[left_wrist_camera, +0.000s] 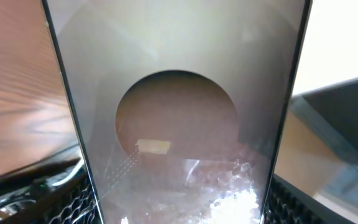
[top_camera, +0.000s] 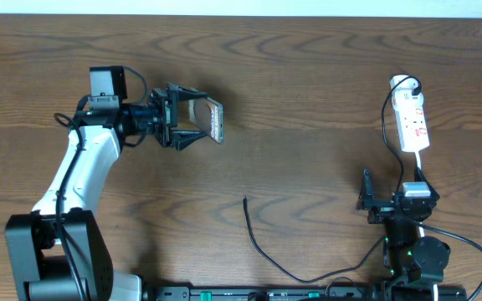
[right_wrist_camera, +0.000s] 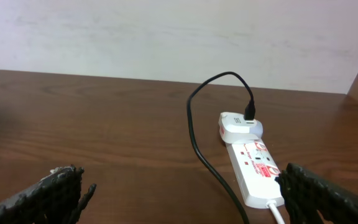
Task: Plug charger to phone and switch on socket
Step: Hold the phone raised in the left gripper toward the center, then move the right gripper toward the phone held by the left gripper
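My left gripper (top_camera: pixel 192 123) is shut on the phone (top_camera: pixel 214 119) and holds it tilted on edge above the table at the upper left. In the left wrist view the phone's glossy face (left_wrist_camera: pixel 176 118) with a dark oval fills the frame between my fingers. The charger, a thin black cable (top_camera: pixel 262 248), lies on the table with its free tip (top_camera: pixel 244 199) near the middle; its other end plugs into a white adapter on the socket (top_camera: pixel 412 124) at the right. My right gripper (top_camera: pixel 392 203) is open and empty just in front of the socket (right_wrist_camera: pixel 253 167). The charger cable also shows in the right wrist view (right_wrist_camera: pixel 199 144).
The socket's white cord (right_wrist_camera: pixel 278 213) leaves its near end toward my right arm. The table's far edge meets a pale wall (right_wrist_camera: pixel 166 31). The arm bases stand along the front edge (top_camera: pixel 224 293).
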`<action>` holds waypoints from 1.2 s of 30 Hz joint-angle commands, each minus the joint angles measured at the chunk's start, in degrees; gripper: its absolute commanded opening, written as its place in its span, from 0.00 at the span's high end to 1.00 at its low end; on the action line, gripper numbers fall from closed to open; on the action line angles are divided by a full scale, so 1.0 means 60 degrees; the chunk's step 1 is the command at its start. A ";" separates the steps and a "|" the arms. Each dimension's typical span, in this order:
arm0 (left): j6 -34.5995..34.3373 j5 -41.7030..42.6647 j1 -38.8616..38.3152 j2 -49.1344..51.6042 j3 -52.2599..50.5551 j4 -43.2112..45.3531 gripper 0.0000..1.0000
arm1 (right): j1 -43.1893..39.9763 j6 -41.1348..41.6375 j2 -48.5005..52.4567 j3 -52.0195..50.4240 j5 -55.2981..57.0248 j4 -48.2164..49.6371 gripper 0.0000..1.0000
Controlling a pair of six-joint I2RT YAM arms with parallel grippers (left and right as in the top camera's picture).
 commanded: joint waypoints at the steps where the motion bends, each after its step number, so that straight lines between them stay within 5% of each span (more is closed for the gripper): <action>1: 0.1217 -0.0980 -0.0015 -0.0255 0.0197 -0.0699 0.93 | 0.0066 -0.0084 -0.0055 -0.0015 0.0040 -0.0040 0.01; 17: 0.1912 -0.1916 -0.0015 -0.0255 0.0182 -0.1912 0.93 | 0.0066 -0.0058 -0.0055 -0.0015 -0.0098 0.0248 0.01; 22: 0.1905 -0.1920 -0.0015 -0.0255 0.0182 -0.1909 0.93 | 0.0066 0.2754 -0.0055 0.0117 -0.1191 0.2597 0.01; 26: 0.1902 -0.1807 -0.0015 -0.0255 0.0182 -0.1912 0.93 | 0.0066 0.4284 0.0142 0.1049 -0.1585 0.2408 0.01; 36: 0.1647 -0.1814 -0.0015 -0.0255 0.0182 -0.1912 0.93 | 0.0066 0.5799 0.5963 0.5293 -0.6142 0.1064 0.01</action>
